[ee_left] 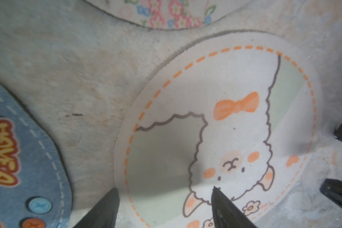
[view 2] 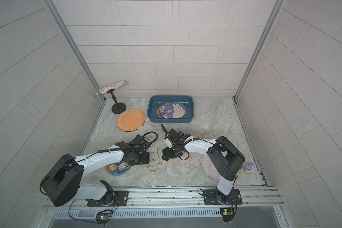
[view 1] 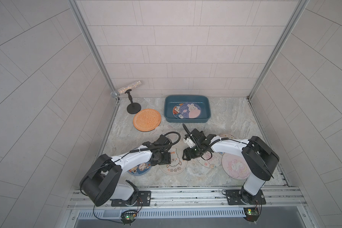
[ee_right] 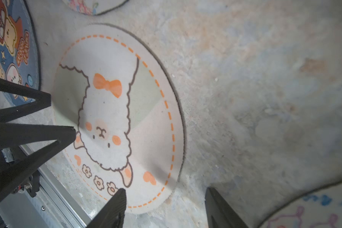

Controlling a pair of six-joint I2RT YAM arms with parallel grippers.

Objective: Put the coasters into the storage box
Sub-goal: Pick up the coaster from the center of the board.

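Nearest the arm bases, a blue coaster [view 1: 139, 168] lies flat on the bench [view 1: 186, 178]. Its yellow print reads "HAVE A" in the L wrist view, rest cut off. Just beside it is the sheep coaster [ee_left: 225, 118]: orange dashed ring, bow, no text. L tool [ee_left: 164, 189] hangs low over it, fingers spread, nothing pinched, one tip over the sheep's face, the other at the rim. R tool [ee_right: 165, 189] faces it from the opp. side, also spread & empty, one tip over that rim, the other over bare bench. Partly under the R arm lie a flower coaster [view 1: 207, 160] and a pink unicorn coaster [view 1: 235, 166]. Farther out are a pale coaster [view 1: 163, 131] w/ faint print and a plain orange coaster [view 1: 147, 119]. At the back, the box [view 1: 187, 120] holds a bunny coaster [view 1: 190, 110] overlapping another cartoon one; lettering too small to read. Mic [view 1: 125, 89] on its stand, far L corner.
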